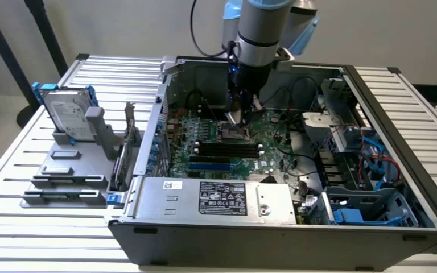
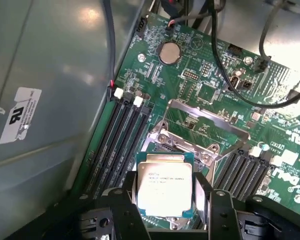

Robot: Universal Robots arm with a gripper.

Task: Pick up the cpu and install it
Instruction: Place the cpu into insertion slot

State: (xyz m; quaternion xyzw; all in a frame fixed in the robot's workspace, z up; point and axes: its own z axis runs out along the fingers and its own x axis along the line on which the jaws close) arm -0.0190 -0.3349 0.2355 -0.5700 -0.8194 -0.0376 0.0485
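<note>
The cpu (image 2: 165,186), a small square chip with a shiny metal top and green edge, sits between my gripper's (image 2: 168,202) two black fingers (image 2: 126,200), which are shut on its sides. It hangs tilted just above the motherboard's open socket (image 2: 162,142), whose metal load plate (image 2: 206,122) is swung up. In the exterior view the gripper (image 1: 238,118) reaches down into the open computer case (image 1: 279,239), directly over the socket (image 1: 234,134) near the middle of the green motherboard (image 1: 268,159).
Memory slots (image 2: 117,145) flank the socket, and black cables (image 2: 230,65) cross the board. A silver box with a black label (image 1: 218,198) lies at the case's front. A hard drive with a blue bracket (image 1: 70,114) stands on a grey rack at the exterior view's left.
</note>
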